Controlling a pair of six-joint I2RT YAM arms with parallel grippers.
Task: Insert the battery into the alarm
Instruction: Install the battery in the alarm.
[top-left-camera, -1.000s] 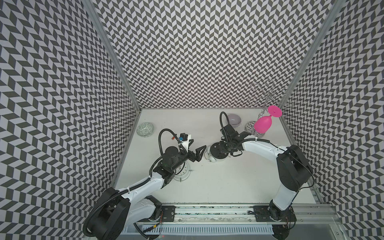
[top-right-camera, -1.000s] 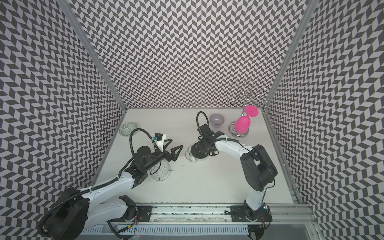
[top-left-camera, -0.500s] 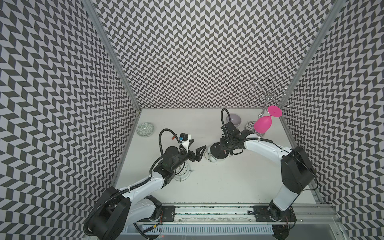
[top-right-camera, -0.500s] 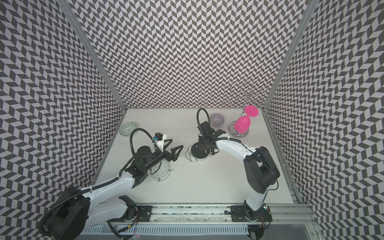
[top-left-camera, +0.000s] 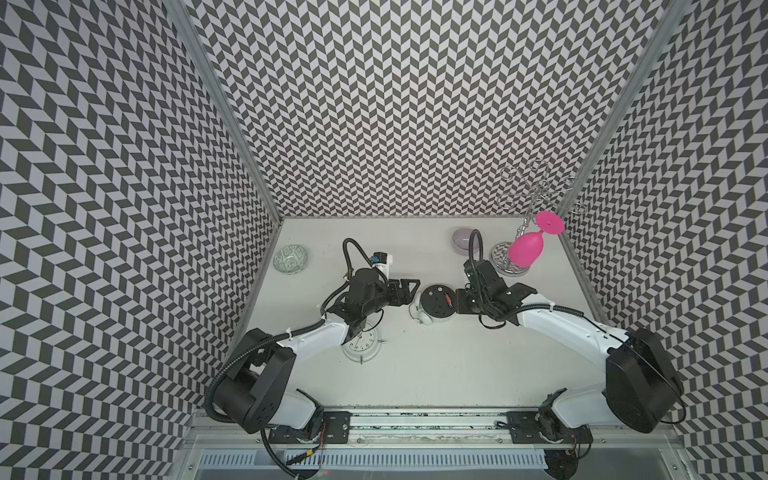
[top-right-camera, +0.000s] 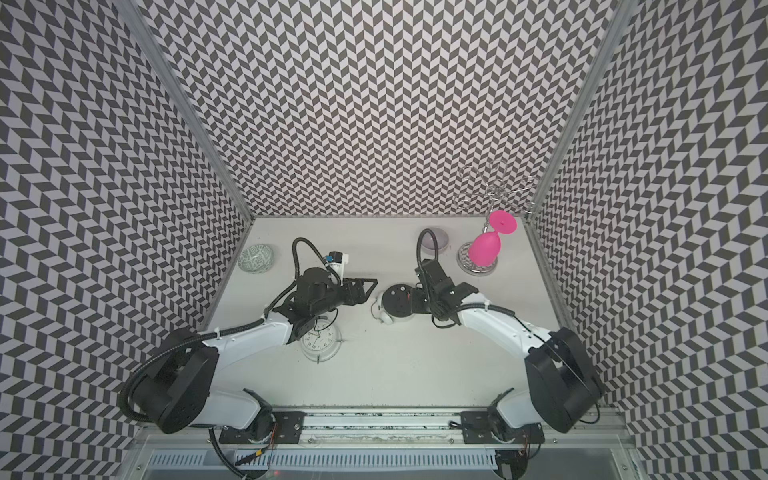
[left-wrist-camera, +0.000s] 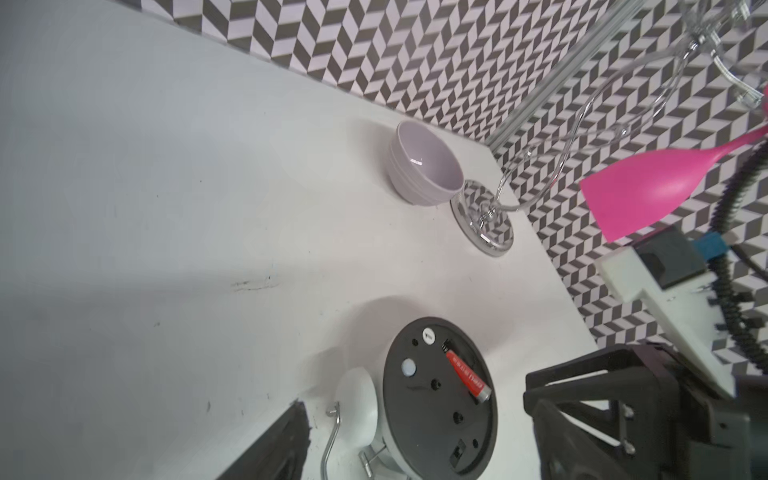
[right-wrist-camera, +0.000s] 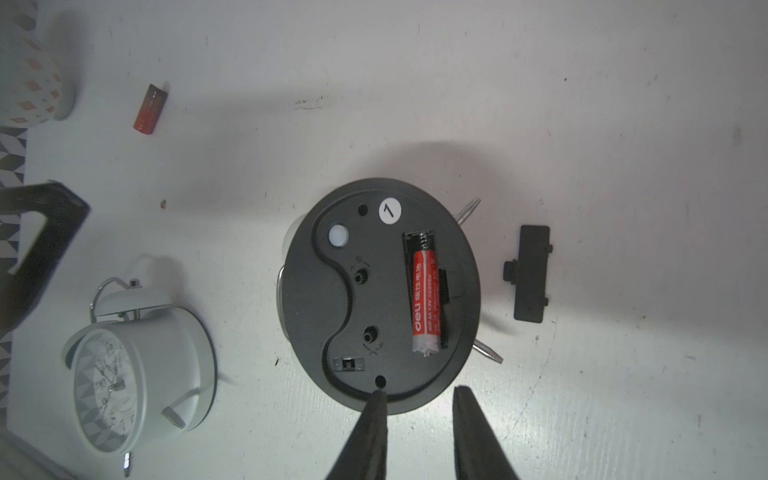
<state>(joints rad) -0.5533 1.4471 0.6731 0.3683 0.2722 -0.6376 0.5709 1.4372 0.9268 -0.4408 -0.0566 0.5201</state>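
A patterned bowl (top-left-camera: 291, 259) sits at the far left of the surface (top-left-camera: 457, 374). Next is the left end effector (top-left-camera: 411, 291), just left of the alarm, with its jaws spread wide and nothing between them. Nearer the robot's base, a white clock (top-left-camera: 361, 347) lies face up. In the right wrist view a spare battery (right-wrist-camera: 150, 109) lies loose on the clock's side, well apart from the alarm.

The alarm (top-left-camera: 434, 303) lies face down near the middle, black back upward, between the two end effectors. The battery (right-wrist-camera: 426, 303), red with a white end, lies lengthwise in the open compartment. Whether it is fully seated I cannot tell.

The right end effector (right-wrist-camera: 419, 392) is at the alarm's right edge, jaws narrowly apart and gripping nothing. One fingertip (right-wrist-camera: 377, 401) overlaps the rim. The compartment cover (right-wrist-camera: 530, 274) lies just beside the alarm, not touching.

At the far right stand a grey bowl (top-left-camera: 463, 243) and a chrome rack (top-left-camera: 509, 266) with a pink glass (top-left-camera: 525, 249) hanging upside down.
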